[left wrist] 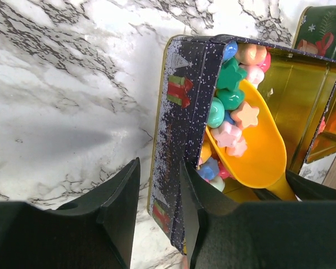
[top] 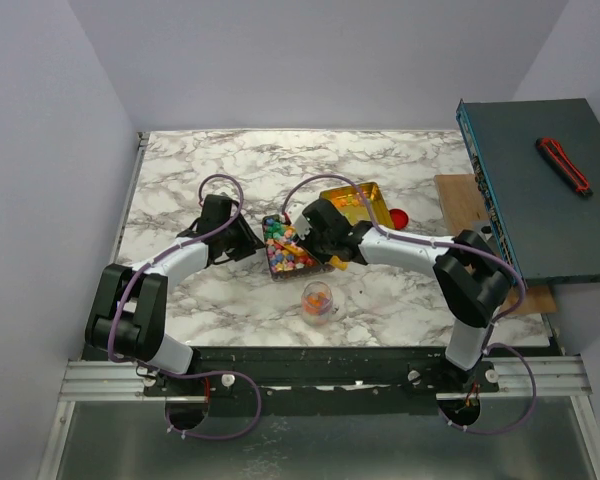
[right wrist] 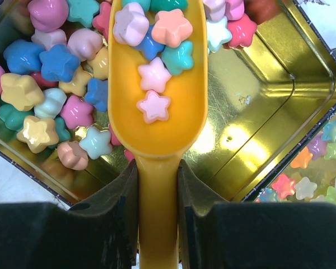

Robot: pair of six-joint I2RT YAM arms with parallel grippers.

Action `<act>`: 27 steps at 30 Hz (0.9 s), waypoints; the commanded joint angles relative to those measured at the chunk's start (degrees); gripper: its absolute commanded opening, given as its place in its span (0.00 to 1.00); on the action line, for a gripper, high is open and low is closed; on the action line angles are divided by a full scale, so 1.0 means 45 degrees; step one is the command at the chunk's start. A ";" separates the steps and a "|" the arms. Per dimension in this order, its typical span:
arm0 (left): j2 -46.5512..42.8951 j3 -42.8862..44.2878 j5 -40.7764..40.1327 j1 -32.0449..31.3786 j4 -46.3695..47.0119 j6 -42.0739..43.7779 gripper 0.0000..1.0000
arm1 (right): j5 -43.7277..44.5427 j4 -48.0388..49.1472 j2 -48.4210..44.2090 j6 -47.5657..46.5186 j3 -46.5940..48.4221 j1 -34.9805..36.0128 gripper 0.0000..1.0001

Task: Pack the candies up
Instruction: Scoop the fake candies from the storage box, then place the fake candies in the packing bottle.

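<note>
From above, both arms bend inward over the marble surface (top: 180,180), meeting at the tin (top: 272,268) of candies (top: 288,252). Left wrist: left tool (left wrist: 159,165) is just outside the tin's gift-printed wall, jaws apart, gap showing. Right wrist: right tool (right wrist: 157,165) clamps the scoop (right wrist: 157,140) handle, star candies aboard.
</note>
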 commanded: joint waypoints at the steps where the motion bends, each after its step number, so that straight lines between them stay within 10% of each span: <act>1: -0.0164 0.0501 0.0915 -0.0123 -0.0108 0.0265 0.37 | 0.0172 0.1344 -0.0579 0.0016 -0.0869 -0.0044 0.00; 27: -0.2874 0.2406 0.2306 0.0823 -0.3571 0.2404 0.53 | 0.0514 0.2261 -0.4310 -0.0396 -0.2697 -0.0039 0.01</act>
